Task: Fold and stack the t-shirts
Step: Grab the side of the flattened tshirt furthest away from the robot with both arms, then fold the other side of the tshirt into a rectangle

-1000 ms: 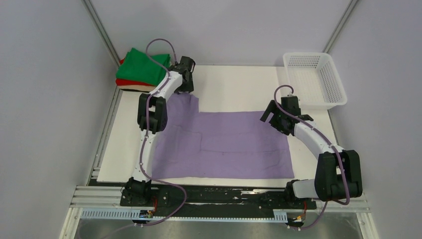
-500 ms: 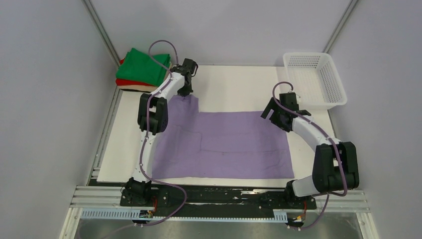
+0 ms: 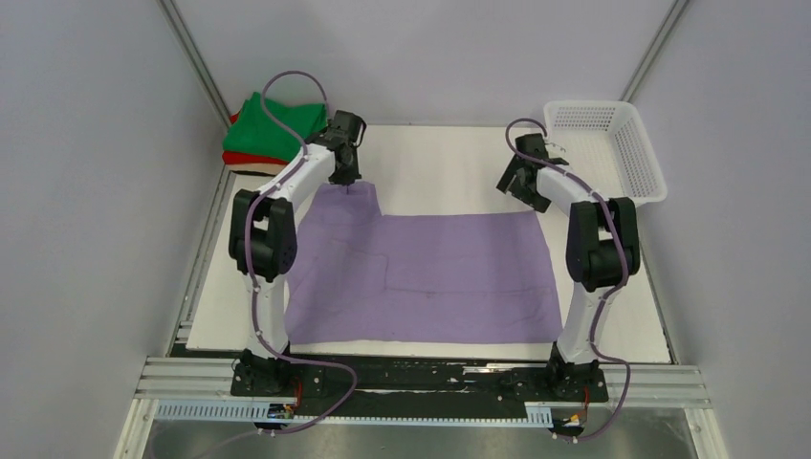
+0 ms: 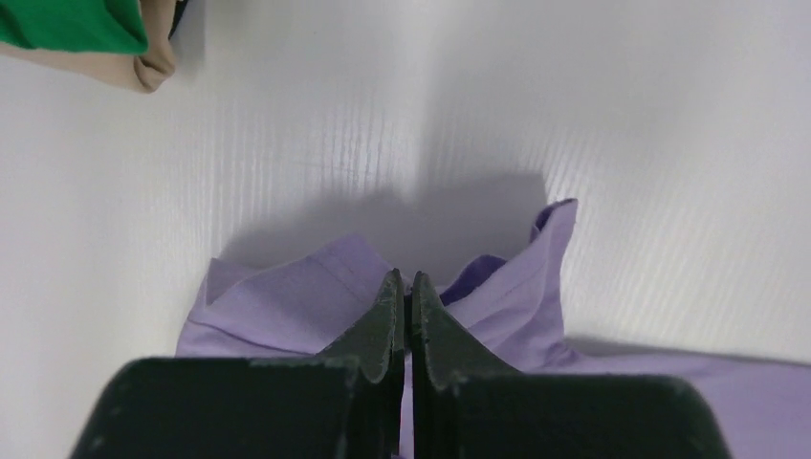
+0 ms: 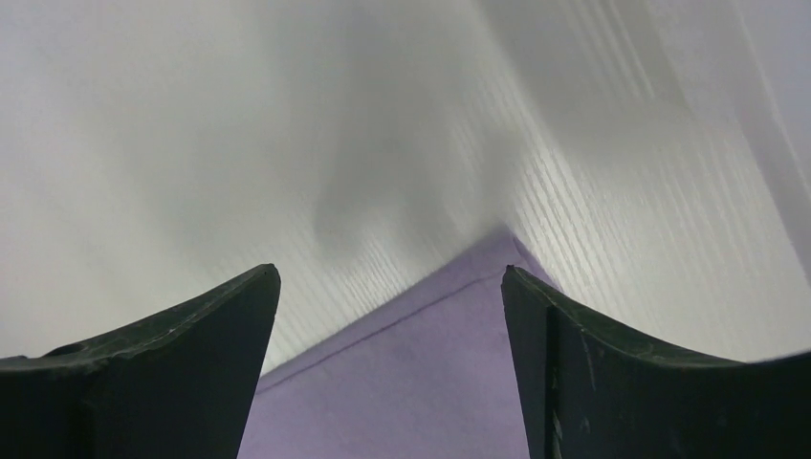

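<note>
The lavender t-shirt (image 3: 430,273) lies spread flat on the white table (image 3: 440,158). My left gripper (image 3: 347,182) is shut on its far left corner, and the cloth (image 4: 287,296) bunches up on both sides of the closed tips (image 4: 404,279). My right gripper (image 3: 523,189) hovers open just over the shirt's far right corner (image 5: 478,277), which lies flat between the spread fingers (image 5: 220,306) with nothing gripped. Folded green (image 3: 273,129), red (image 3: 236,158) and beige (image 3: 251,169) t-shirts sit stacked at the table's far left corner.
A white mesh basket (image 3: 643,163) stands at the far right, close beside my right wrist. The folded stack's green (image 4: 67,24) and beige (image 4: 143,69) edges show at the top left of the left wrist view. Grey walls enclose the table on three sides.
My left gripper has shut on the shirt's far left corner. The right arm swung away from me, from the shirt's right edge to its far right corner.
</note>
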Controlling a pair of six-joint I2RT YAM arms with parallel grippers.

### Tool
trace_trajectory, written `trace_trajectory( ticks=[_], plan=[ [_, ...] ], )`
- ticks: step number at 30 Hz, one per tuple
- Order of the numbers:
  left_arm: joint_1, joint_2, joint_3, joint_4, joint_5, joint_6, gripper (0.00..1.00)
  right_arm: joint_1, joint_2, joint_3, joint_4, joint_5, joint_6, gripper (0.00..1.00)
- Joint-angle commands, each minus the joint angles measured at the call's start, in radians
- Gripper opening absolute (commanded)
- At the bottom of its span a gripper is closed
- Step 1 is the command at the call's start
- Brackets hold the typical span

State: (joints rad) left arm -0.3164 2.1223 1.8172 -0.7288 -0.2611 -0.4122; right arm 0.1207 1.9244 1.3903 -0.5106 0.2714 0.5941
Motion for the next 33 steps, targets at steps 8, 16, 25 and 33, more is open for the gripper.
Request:
trace_trajectory(
  ticks=[8, 16, 25, 33],
  plan=[
    [-0.033, -0.189, -0.201, 0.120, 0.083, 0.055, 0.00, -0.003, 0.160, 0.149, -0.135, 0.081, -0.012, 0.74],
    [-0.054, -0.312, -0.335, 0.167, 0.098, 0.066, 0.00, 0.002, 0.093, 0.045, -0.143, 0.089, 0.012, 0.54],
    [-0.061, -0.422, -0.454, 0.203, 0.072, 0.116, 0.00, 0.010, 0.052, 0.016, -0.145, 0.110, 0.006, 0.13],
    [-0.064, -0.486, -0.489, 0.212, 0.060, 0.163, 0.00, 0.048, -0.046, 0.007, -0.129, 0.133, -0.044, 0.00]
  ],
)
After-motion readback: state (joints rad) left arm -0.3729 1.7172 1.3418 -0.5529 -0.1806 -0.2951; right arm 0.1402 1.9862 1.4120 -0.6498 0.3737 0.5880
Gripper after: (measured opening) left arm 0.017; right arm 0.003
